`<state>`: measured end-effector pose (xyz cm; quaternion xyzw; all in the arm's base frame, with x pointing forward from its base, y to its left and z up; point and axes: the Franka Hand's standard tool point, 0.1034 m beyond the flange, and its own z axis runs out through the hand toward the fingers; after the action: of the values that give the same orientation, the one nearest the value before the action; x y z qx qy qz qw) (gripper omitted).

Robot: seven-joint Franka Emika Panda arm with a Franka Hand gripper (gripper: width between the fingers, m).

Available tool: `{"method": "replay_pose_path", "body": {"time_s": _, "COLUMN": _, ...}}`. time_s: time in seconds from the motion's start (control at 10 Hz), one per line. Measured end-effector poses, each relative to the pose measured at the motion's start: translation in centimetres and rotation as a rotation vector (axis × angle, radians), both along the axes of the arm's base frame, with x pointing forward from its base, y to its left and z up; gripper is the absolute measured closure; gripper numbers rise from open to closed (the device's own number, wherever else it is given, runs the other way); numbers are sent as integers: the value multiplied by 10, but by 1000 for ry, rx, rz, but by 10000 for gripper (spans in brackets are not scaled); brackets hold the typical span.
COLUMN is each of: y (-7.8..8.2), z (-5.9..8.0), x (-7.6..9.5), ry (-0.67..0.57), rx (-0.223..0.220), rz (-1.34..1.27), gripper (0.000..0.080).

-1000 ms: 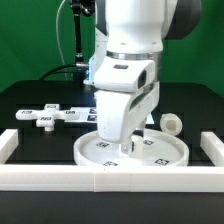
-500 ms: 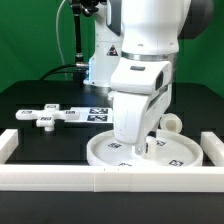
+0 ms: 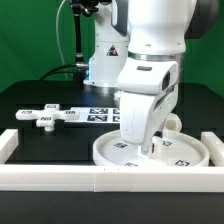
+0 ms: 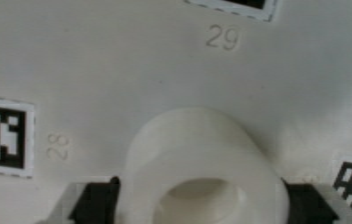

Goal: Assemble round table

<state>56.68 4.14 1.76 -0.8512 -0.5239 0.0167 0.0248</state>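
The large rimmed round disc (image 3: 172, 153) lies flat on the black table by the front rail. My gripper (image 3: 147, 147) stands upright over its middle. In the wrist view my gripper (image 4: 198, 200) has its dark fingers (image 4: 96, 201) pressed on both sides of the disc's raised white central hub (image 4: 196, 160), with the tagged disc face (image 4: 102, 70) around it. The short cylindrical leg (image 3: 176, 122) lies behind the disc, partly hidden by my arm. The cross-shaped base piece (image 3: 44, 116) lies at the exterior view's left.
The long white border rail (image 3: 90, 179) runs along the front, with raised ends at the left (image 3: 8, 142) and right (image 3: 216, 140). The marker board (image 3: 100, 113) lies flat behind the disc. The robot's base stands at the back.
My gripper and the round disc have slid together toward the exterior view's right, closer to the rail's right end. The base piece has not moved.
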Motion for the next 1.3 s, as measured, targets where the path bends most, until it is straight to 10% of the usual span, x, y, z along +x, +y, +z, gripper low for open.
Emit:
{"method": "replay_pose_path", "body": {"time_s": 0.7, "y": -4, "z": 16, "x": -5, "ry": -6, "rx": -8, "rz": -3, "gripper": 152}}
{"method": "replay_pose_path", "body": {"time_s": 1.3, "y": -12, "z": 52, "x": -66, "ry": -47, "rx": -21, "rz": -132, "gripper": 151}}
